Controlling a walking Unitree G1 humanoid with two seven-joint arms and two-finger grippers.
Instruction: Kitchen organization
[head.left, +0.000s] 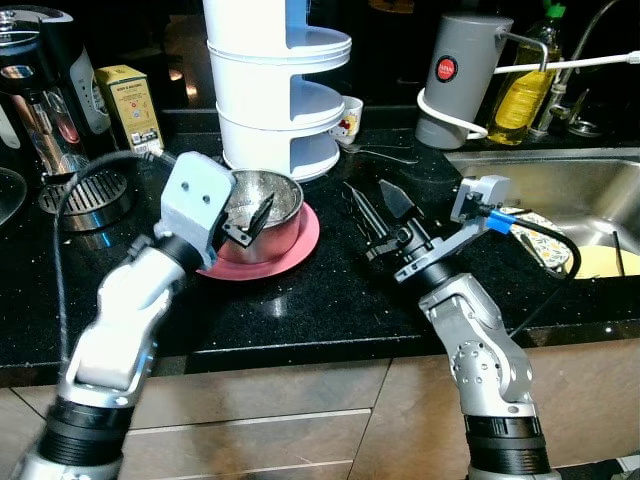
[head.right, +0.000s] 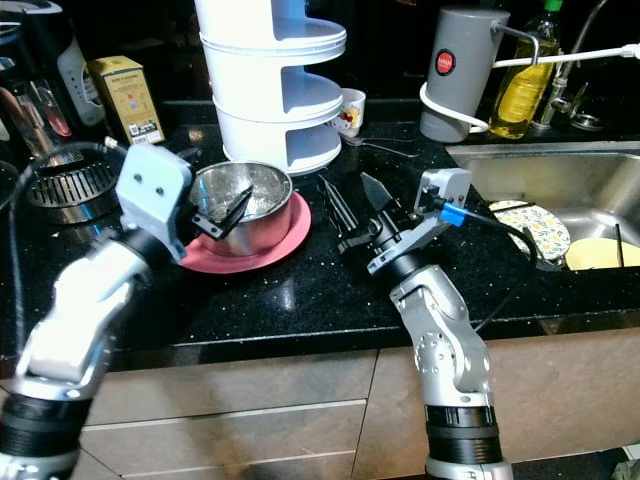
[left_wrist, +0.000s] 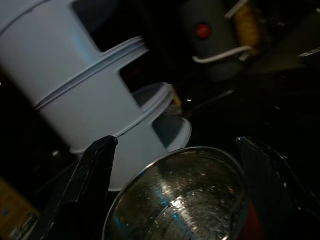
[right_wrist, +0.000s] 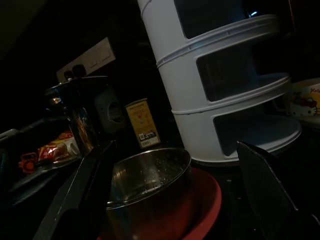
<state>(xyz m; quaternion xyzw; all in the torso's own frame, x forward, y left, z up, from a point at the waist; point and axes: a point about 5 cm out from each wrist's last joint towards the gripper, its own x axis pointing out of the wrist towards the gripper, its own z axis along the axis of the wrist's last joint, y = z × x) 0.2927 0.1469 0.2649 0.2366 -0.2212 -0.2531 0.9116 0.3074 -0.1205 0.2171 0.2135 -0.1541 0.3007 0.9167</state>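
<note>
Here both arms reach forward, left gripper and right gripper spread empty beside the steel bowl.

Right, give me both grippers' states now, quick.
Left gripper: open, empty, fingers over the steel bowl on the pink plate.
Right gripper: open, empty, above the black counter beside the plate.

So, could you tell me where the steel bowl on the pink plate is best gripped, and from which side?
Probably by its rim. The steel bowl sits upright and open on the pink plate, with smooth rounded walls, so one finger inside and one outside the thin lip suits best. The left gripper, open, is already at the near-left rim; coming from that side avoids the white tiered rack behind.
</note>
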